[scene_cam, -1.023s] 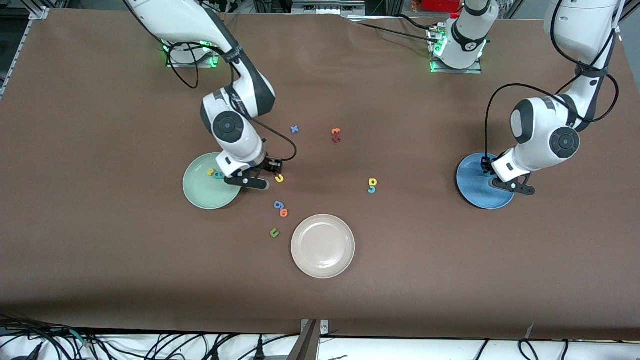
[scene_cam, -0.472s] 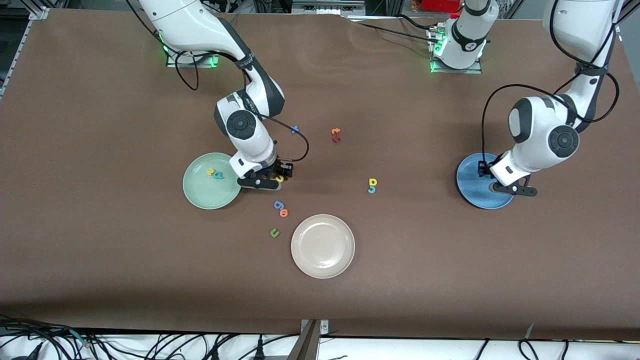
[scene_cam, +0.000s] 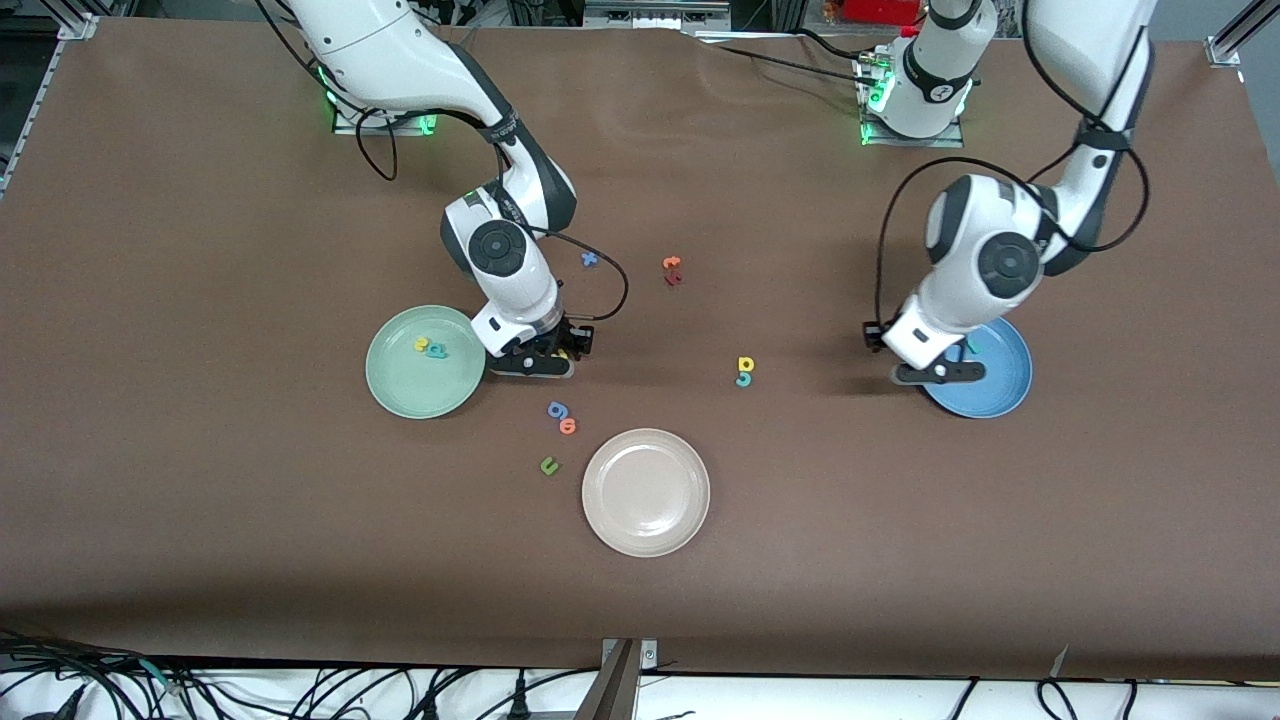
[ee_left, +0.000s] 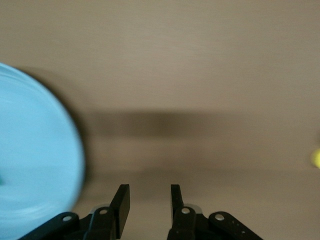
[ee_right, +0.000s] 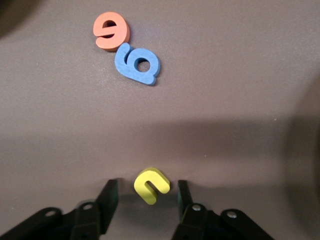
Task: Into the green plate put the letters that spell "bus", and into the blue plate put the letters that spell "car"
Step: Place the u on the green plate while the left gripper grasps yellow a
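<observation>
The yellow u [ee_right: 151,186] lies flat on the table beside the green plate [scene_cam: 400,385]. My right gripper [ee_right: 147,184] is low over it, open, a finger on each side with gaps showing. On that plate lie the yellow s [scene_cam: 421,345] and teal b [scene_cam: 437,350]. The yellow a [scene_cam: 745,364] and teal c [scene_cam: 743,380] lie together mid-table. My left gripper [ee_left: 147,192] is open and empty, over bare table just off the rim of the blue plate [scene_cam: 1000,385] [ee_left: 35,160]. A small teal letter [scene_cam: 972,348] rests in that plate.
A beige plate [scene_cam: 645,492] sits nearer the front camera. The blue g [scene_cam: 557,409] [ee_right: 137,65], orange e [scene_cam: 568,426] [ee_right: 111,31] and green u [scene_cam: 548,465] lie between it and the green plate. A blue letter [scene_cam: 589,259], orange t [scene_cam: 671,263] and dark red letter [scene_cam: 673,279] lie farther back.
My right gripper slid off the green plate's edge and came down around the yellow u, its jaws narrowing. My left gripper opened and swung off the blue plate toward mid-table, uncovering a teal letter there.
</observation>
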Tool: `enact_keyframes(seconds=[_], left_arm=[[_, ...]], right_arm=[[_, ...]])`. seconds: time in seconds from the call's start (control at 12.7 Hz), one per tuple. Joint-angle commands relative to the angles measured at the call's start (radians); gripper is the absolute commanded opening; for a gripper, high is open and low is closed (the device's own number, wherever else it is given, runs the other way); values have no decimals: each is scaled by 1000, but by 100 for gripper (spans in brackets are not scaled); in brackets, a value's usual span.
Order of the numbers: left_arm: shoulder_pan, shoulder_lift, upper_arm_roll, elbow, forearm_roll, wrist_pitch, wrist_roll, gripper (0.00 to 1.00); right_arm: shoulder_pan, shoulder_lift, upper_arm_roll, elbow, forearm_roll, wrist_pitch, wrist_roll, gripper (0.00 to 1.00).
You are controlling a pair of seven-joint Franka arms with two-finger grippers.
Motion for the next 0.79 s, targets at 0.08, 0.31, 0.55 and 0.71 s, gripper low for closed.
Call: enact_keyframes(seconds=[0.08,0.31,0.55,0.71], left_arm=[[-102,82,-5,121,23,-25,-217,41],[-172,151,-5,196,25,-22,-320,45],[-223,220,-5,267,26,-6,-329,54],[-248,256,-5,290,29,26,-329,55]], right_arm=[[4,13,-8,22,-65,5,-1,53],[5,18,-8,22,-67,5,0,50],[5,19,-8,21,-67,2,5,26],[5,16,-8,24,-67,-2,0,14]])
